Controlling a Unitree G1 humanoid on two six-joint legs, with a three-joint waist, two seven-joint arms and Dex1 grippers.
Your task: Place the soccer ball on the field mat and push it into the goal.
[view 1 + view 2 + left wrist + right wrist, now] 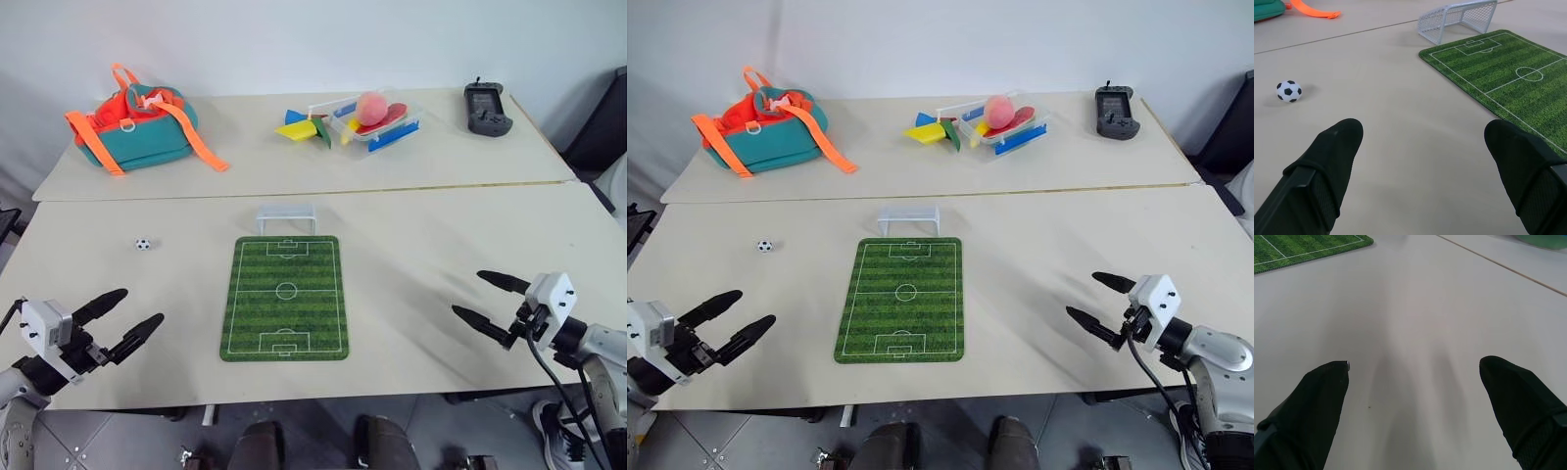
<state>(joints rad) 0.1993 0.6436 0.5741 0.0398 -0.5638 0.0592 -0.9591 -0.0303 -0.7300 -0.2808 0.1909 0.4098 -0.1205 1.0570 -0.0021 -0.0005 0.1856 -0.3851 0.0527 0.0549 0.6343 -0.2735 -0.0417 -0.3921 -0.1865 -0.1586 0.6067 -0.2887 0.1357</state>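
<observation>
The field mat [285, 298] lies flat mid-worktop [411, 255], long axis running away from the robot toward the goal [286, 216] at its far end, mouth facing the mat, the soccer ball [143, 244] well left, while both the left end effector [129, 321] and right end effector [480, 299] hover wide open, empty.

A teal bag with orange straps [137, 127] sits at the far left of the beige table [431, 255]. Far centre, a clear plastic tray [380, 124] holds a pink ball-like toy [370, 107] and red and blue pieces — yellow, green and blue flat shapes [306, 126] lie just beside it. A black handheld controller [487, 108] rests far right.
</observation>
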